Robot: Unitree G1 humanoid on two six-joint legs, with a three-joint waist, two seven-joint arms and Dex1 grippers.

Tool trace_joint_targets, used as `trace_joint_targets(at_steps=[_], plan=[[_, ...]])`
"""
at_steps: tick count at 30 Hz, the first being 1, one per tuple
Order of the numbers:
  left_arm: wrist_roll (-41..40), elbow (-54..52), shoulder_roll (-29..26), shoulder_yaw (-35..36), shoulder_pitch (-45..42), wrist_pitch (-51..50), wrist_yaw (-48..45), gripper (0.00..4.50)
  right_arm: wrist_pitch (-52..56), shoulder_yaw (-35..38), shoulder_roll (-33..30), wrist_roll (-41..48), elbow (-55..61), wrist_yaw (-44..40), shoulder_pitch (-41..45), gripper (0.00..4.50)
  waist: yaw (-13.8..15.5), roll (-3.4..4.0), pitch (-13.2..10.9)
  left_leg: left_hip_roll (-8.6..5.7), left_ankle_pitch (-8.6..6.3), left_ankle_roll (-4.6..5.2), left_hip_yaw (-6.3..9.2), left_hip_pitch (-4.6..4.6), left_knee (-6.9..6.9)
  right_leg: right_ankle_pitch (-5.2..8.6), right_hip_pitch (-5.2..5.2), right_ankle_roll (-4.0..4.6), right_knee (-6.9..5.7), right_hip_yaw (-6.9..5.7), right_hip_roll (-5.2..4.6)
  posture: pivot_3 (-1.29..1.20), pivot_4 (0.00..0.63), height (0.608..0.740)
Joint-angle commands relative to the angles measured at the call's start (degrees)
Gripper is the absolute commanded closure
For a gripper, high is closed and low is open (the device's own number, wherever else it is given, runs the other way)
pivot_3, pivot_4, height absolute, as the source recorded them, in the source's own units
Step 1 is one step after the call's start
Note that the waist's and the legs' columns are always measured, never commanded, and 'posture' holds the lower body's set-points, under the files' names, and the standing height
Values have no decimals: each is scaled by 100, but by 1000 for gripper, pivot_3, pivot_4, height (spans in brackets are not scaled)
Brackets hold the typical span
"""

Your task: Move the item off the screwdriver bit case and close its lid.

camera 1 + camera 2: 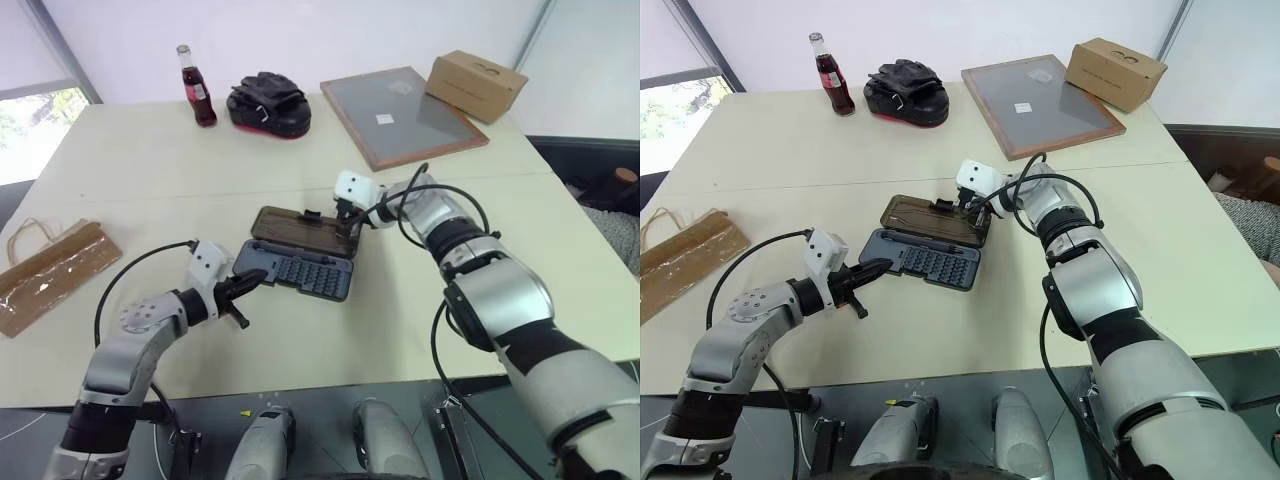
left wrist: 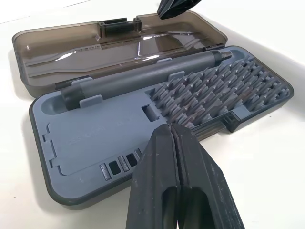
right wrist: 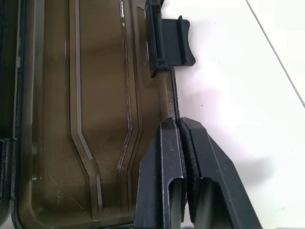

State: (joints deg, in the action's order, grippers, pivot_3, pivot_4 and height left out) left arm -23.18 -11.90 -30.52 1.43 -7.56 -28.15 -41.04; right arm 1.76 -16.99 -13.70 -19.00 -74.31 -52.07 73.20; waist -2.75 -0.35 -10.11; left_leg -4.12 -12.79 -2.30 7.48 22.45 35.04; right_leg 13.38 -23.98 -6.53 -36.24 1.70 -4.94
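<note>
Dark blue-grey plastic screwdriver bit case (image 1: 295, 270) lies open mid-table in the left eye view, its smoky brown translucent lid (image 1: 300, 230) flat behind it; the flat brown kraft paper bag (image 1: 50, 275) rests well apart at the table's left edge. In the left wrist view, the left gripper (image 2: 172, 131) is closed and empty at the tray's near rim. In the right wrist view, the right gripper (image 3: 179, 125) has its fingers pinched on the lid's outer edge, near the latch tab (image 3: 171, 40).
</note>
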Motion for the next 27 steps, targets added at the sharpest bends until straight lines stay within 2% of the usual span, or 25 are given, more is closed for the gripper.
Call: trace_joint_targets(at_steps=[1,16,20,21,22,23,27], plan=[[-47,-131,-40,160,-84,51,13,4500,-36,-221,29,-214,-104,-236,-201,4431,2,0,0,0,0,0,0,0,0,0,0,0,0,0,0,0,150,740],[-24,-140,-45,206,-101,90,54,4500,-479,-655,128,-707,-93,-516,-580,4431,4,-2,11,0,0,0,0,-7,-1,1,11,0,4,-1,1,0,150,740],[-7,-182,-46,340,-88,146,182,4500,-1051,-825,112,-900,59,-216,-636,4431,-4,-5,16,0,-1,0,0,-14,-2,2,21,0,8,-2,3,0,150,740],[-3,-175,-40,388,-105,163,229,4500,-1159,-830,96,-914,102,-148,-614,3875,-7,-6,16,1,-1,0,0,-17,-2,2,23,1,9,-2,3,0,150,740],[-1,-151,-28,454,-142,188,292,4500,-1298,-834,69,-925,168,-96,-580,3623,-15,-6,16,1,-1,0,1,-18,-3,3,24,1,9,-3,5,0,150,740],[8,-121,-2,534,-190,229,377,4500,-1430,-818,28,-908,259,-95,-546,3061,-31,-6,16,3,-1,0,2,-18,-2,3,24,2,8,-3,7,0,150,740],[51,97,104,821,-430,398,717,4500,-1578,-635,-64,-648,600,-385,-506,1268,-77,-6,16,3,-1,-1,10,-21,-2,3,29,2,8,-4,9,0,150,740]])
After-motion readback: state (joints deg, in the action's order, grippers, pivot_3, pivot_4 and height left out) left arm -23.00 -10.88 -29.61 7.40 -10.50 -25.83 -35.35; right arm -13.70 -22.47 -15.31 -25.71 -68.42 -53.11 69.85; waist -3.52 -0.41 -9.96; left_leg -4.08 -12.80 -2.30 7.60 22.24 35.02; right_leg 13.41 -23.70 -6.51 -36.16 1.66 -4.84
